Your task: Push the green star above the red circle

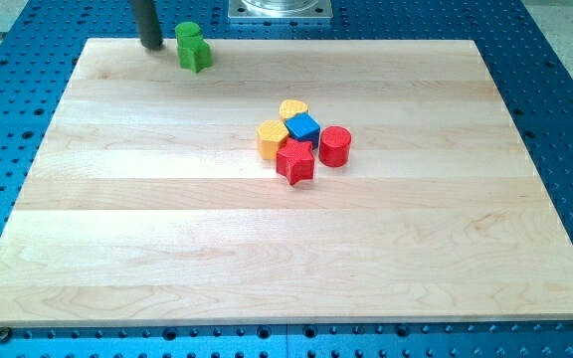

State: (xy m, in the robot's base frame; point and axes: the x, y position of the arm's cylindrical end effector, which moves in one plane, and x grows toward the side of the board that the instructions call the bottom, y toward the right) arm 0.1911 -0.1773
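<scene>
Although the near half of the tabletop (167,278) carries no blocks, a tight cluster sits a little right of centre. Nearest the view's bottom is the red star (295,160). Just beside it to the right stands the red circle (335,145), a short cylinder. Behind the star lie the orange block (272,136) at left, the blue block (303,127) in the middle, and the yellow heart (293,108) farthest back. These blocks appear to touch or nearly touch one another.

Well apart from the cluster, at the far left edge of the tabletop, stands the green star (193,47). My tip (152,46) rests just beside it, on its left side, with a narrow gap visible between them. The rod rises upright out of the view's top. No gripper is fitted, so nothing is held or clamped.

Relation governing the coming move: the green star lies directly to the right of my tip, and the target spot above the red circle lies farther right and somewhat nearer. A rightward push therefore appears suitable, with a slight bias toward the view's bottom. The yellow heart stands close to the target and could be disturbed.
</scene>
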